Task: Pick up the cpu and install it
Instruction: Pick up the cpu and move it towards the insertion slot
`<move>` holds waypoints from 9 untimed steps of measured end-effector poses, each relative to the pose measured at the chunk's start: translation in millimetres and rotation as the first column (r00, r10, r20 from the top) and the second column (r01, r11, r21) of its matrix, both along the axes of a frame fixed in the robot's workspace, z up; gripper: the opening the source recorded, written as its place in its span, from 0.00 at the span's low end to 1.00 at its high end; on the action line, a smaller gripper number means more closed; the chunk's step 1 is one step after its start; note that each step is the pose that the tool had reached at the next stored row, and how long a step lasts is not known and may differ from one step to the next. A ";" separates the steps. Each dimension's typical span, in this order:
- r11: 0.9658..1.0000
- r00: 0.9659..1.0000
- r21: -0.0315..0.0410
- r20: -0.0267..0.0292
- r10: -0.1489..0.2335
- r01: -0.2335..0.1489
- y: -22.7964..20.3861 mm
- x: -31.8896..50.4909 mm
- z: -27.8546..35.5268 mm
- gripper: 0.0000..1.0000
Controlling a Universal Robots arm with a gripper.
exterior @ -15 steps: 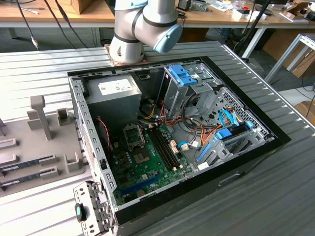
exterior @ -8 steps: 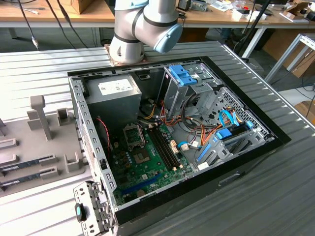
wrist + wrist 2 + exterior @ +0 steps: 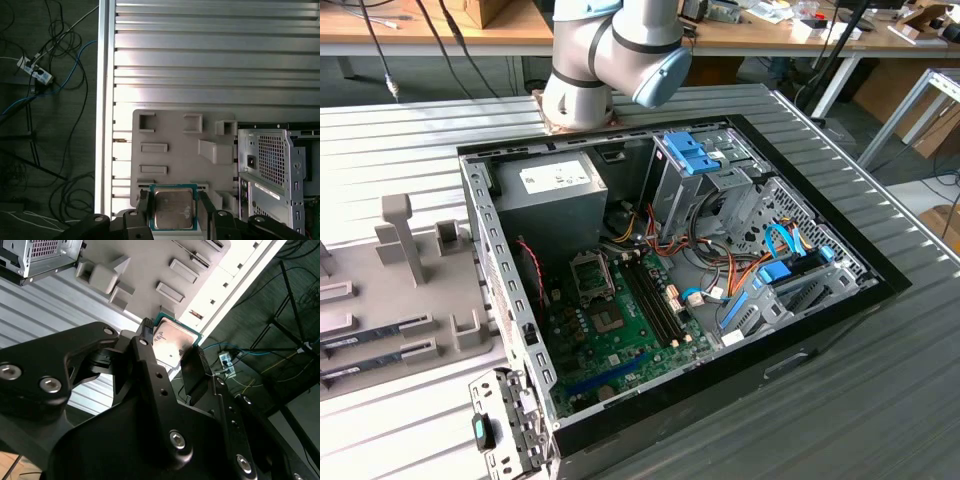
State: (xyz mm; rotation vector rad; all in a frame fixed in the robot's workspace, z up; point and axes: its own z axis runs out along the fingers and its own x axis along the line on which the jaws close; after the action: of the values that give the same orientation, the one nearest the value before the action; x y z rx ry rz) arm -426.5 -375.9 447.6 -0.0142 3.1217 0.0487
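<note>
CPU (image 3: 173,212), first wrist view: silver top up, green rim showing, pinched by claw (image 3: 173,197) on two opposite edges. Claw is clamped on the chip. Grey tray (image 3: 175,130) with empty pockets lies well below, on ribbed table (image 3: 200,60). Chip looks lifted clear of the tray, over its near edge. Case (image 3: 275,170) corner is beside the tray; floor cables (image 3: 50,75) are off the table.

Second wrist view: CPU (image 3: 169,337) sits flat between black fingers (image 3: 192,370), with contact on the rim only. Tray (image 3: 150,270) is behind it.

Judgement: carry phase. Keep chip level, grip on edges only, no squeeze on top or underside, and move slow so it doesn't slip or skew in the pads.

Exterior view: arm (image 3: 610,50) base at far side of open case (image 3: 670,430). Board (image 3: 620,340) lies flat inside, socket (image 3: 592,275) near PSU (image 3: 555,190). RAM slots (image 3: 655,295) are just beside the socket. Can't tell if the latch is up.

In the way: case wall, loose wires (image 3: 720,270), drive cage (image 3: 700,170). Tray (image 3: 380,330) is at the exterior view's left.
</note>
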 end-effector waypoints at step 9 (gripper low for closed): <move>1.000 1.000 0.000 0.000 0.000 0.000 0.0 7.0 -0.5 0.47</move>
State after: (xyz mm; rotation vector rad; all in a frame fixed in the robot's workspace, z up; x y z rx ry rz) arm -419.5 -375.9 447.1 -0.0142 3.1217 0.0487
